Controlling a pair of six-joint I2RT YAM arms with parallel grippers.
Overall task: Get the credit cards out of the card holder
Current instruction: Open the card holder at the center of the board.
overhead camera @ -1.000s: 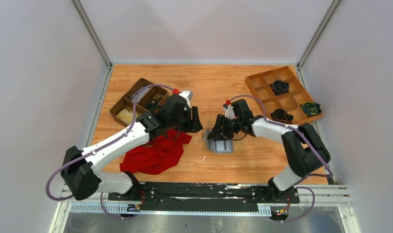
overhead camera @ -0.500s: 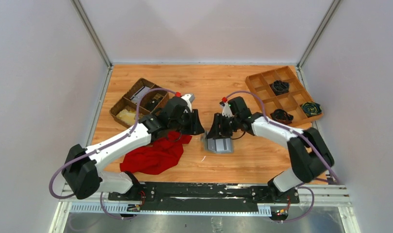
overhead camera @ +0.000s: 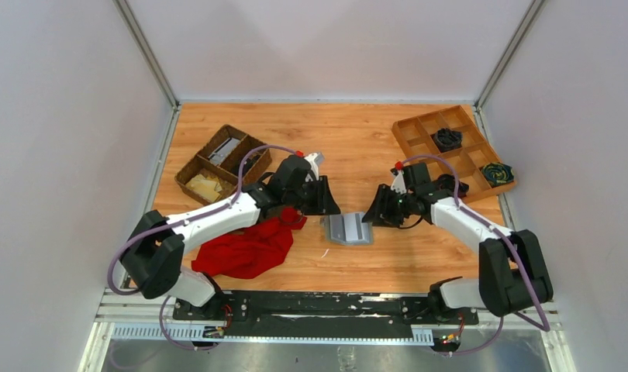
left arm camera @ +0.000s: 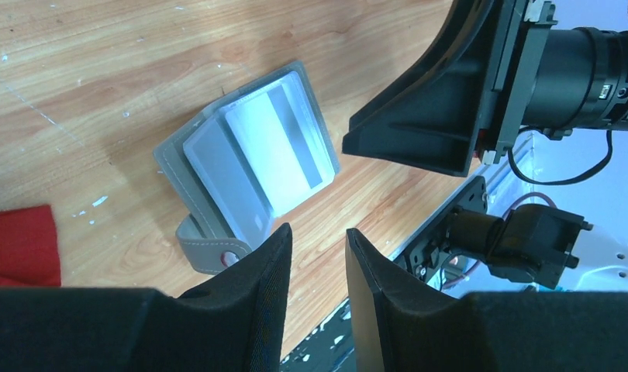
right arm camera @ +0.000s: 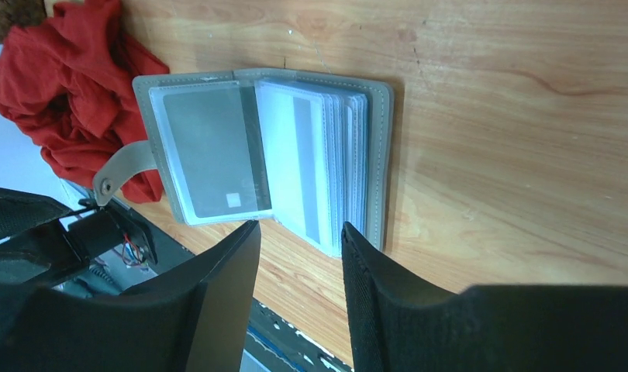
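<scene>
Card holder (overhead camera: 348,228): lies open on surface (overhead camera: 357,139); credit cards (right arm camera: 210,151) in sleeves
Left end effector (left arm camera: 319,232): parted, empty; beside it
Right end effector (right arm camera: 299,229): parted, empty; opposite

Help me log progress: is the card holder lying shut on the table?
No, the card holder lies spread open, inside facing up, flat on the table.
</scene>
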